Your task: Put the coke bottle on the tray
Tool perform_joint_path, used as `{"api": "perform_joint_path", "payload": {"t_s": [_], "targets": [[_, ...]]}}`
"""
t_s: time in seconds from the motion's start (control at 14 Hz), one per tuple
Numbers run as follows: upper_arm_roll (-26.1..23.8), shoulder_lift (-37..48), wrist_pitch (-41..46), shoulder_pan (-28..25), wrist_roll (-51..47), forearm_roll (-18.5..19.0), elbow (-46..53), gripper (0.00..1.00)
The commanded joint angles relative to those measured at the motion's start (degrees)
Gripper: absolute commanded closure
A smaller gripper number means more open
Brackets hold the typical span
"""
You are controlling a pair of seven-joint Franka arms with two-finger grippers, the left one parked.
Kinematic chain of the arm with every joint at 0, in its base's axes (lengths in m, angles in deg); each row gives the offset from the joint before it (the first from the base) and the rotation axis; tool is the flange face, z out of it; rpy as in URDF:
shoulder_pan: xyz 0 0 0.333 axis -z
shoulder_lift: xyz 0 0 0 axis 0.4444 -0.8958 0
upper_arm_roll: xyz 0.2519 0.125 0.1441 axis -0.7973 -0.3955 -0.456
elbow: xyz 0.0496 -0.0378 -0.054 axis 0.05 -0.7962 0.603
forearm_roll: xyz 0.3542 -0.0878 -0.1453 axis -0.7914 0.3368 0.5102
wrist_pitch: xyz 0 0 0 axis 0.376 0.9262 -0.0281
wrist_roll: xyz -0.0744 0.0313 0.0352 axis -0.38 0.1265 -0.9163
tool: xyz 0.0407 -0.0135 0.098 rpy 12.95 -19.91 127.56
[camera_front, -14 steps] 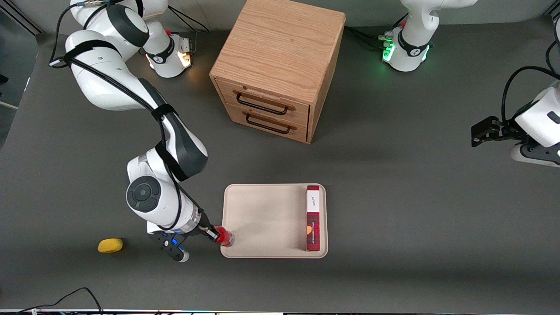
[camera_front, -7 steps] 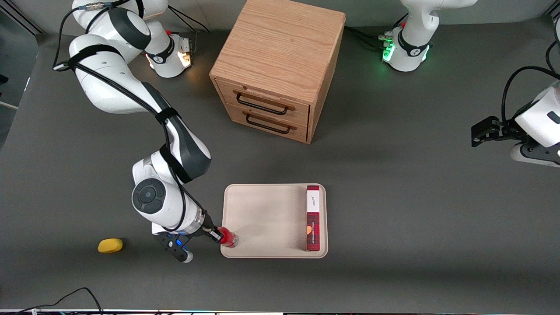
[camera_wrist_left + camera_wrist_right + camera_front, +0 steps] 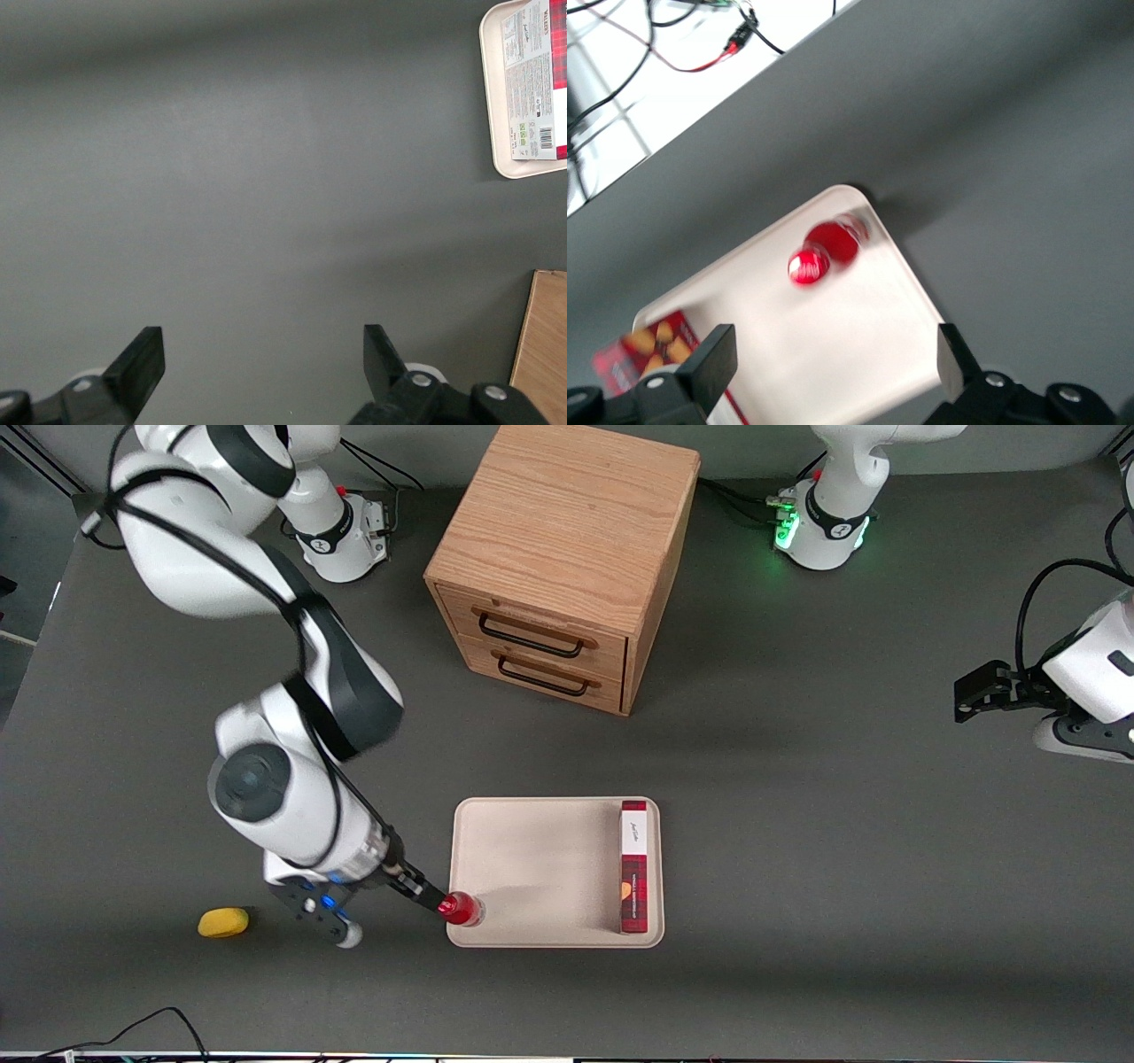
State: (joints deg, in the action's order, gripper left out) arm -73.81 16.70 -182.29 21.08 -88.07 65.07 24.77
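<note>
The coke bottle [image 3: 462,909], small and red with a round red cap, stands upright on the tray [image 3: 532,850] in the corner nearest the working arm and the front camera. The right wrist view shows the bottle [image 3: 819,252] from above on the beige tray [image 3: 859,354], well apart from the fingers. My right gripper [image 3: 423,893] hangs above the tray's edge beside the bottle. It is open and empty [image 3: 833,363], with its jaws set wide.
A long red plaid box [image 3: 633,866] lies on the tray along the edge toward the parked arm. A yellow oval lump [image 3: 222,922] lies on the table toward the working arm's end. A wooden two-drawer cabinet [image 3: 567,558] stands farther from the front camera.
The gripper has let go of the bottle and risen up and away from it toward the working arm's end. The bottle stays standing on the tray corner.
</note>
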Motion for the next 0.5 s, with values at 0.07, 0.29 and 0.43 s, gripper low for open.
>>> {"api": "perform_joint_path", "payload": {"t_s": [0.07, 0.29, 0.43], "targets": [[-4.43, 17.47, 14.04, 8.27, 12.67, -1.31, -8.21, 0.0], [-4.18, 27.24, 23.2, 15.21, 23.4, -8.61, -12.52, 0.0], [-1.39, 32.43, 26.47, 17.34, 30.52, -10.9, -16.04, 0.0]]}}
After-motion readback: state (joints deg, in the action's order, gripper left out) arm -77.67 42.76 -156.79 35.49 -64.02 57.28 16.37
